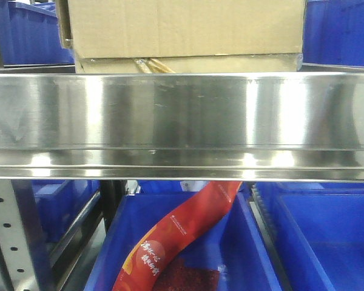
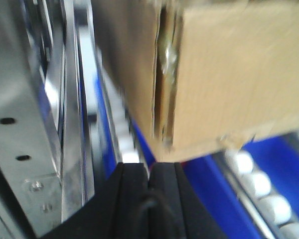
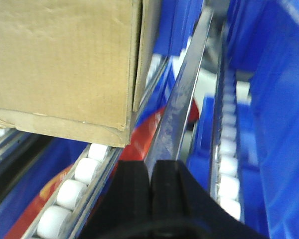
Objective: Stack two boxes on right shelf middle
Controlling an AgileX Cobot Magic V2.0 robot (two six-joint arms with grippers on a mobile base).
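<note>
Upper centre, two stacked boxes sit behind the shelf rim; left tool and right tool pressed together, empty.

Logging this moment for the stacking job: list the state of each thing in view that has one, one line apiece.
Upper box: flaps shut, resting on another carton.
Lower box: beneath it, only a strip visible, torn tape at its edge.
Shelf: bearing the boxes behind its rim.
Left gripper: jaws shut, holding nothing.
Right gripper: jaws shut, holding nothing.
Red packet: lying bent in a blue bin below.
</note>
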